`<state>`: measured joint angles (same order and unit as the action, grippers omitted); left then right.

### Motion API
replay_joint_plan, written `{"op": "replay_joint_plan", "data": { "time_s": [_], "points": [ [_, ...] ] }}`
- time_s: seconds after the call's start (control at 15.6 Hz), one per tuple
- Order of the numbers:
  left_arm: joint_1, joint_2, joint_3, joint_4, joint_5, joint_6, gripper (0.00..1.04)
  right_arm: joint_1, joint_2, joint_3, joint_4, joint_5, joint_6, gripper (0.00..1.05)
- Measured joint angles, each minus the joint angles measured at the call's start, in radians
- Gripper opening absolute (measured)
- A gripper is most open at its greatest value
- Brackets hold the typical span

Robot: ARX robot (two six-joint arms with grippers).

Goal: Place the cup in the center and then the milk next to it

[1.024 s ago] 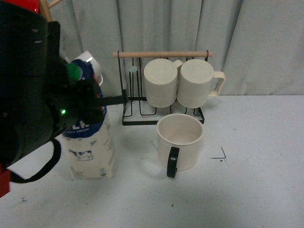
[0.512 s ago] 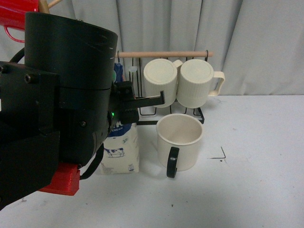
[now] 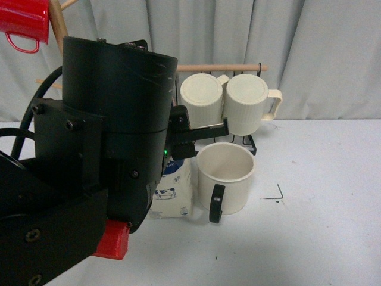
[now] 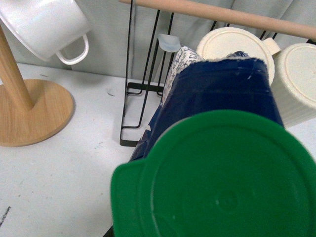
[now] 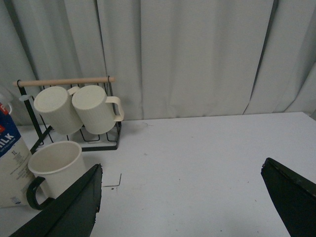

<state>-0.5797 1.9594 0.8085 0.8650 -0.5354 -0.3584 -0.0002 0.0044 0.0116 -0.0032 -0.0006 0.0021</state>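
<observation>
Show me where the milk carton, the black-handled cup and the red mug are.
milk carton (image 5: pixel 12 170), right wrist view, cream side panel.
black-handled cup (image 3: pixel 235 193), front view, outer wall.
red mug (image 3: pixel 24 18), front view, its body.

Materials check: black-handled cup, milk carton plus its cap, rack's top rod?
Cup: likely glazed ceramic, with a thick smooth rim and glossy handle. Milk carton: printed coated paperboard, creased at the top folds. Cap: green moulded plastic, smooth. Rod: looks like bare light wood.

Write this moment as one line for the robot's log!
mug: upright on table, black handle toward camera | milk carton: close, just left of mug | left arm: holding milk carton | right fingers: open, empty
</observation>
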Motion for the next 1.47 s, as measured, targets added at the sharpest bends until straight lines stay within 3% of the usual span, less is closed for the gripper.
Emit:
{"op": "replay_joint_plan", "data": {
  "time_s": [0.06,0.13,0.19,0.83,0.9,0.96,1.09,1.34,1.47],
  "points": [
    [-0.011,0.013,0.000,0.027,0.013,0.012,0.23,0.000,0.000,0.000,0.000,0.000,0.000,0.98],
    [-0.014,-0.008,0.011,0.098,0.013,0.052,0.67,0.000,0.000,0.000,0.000,0.000,0.000,0.98],
    [-0.003,-0.050,-0.034,0.085,0.016,0.053,1.00,0.000,0.000,0.000,0.000,0.000,0.000,0.98],
    [0.051,-0.350,-0.185,0.098,0.066,0.081,0.98,0.000,0.000,0.000,0.000,0.000,0.000,0.98],
    [0.065,-0.443,-0.226,0.055,0.077,0.112,0.97,0.000,0.000,0.000,0.000,0.000,0.000,0.98],
    [0.088,-0.550,-0.275,-0.030,0.067,0.177,0.86,0.000,0.000,0.000,0.000,0.000,0.000,0.98],
    [0.185,-0.812,-0.430,-0.158,0.138,0.294,0.65,0.000,0.000,0.000,0.000,0.000,0.000,0.98],
    [0.295,-1.018,-0.561,-0.165,0.245,0.336,0.30,0.000,0.000,0.000,0.000,0.000,0.000,0.98],
    [0.352,-1.097,-0.632,-0.197,0.306,0.341,0.05,0.000,0.000,0.000,0.000,0.000,0.000,0.98]
  ]
}}
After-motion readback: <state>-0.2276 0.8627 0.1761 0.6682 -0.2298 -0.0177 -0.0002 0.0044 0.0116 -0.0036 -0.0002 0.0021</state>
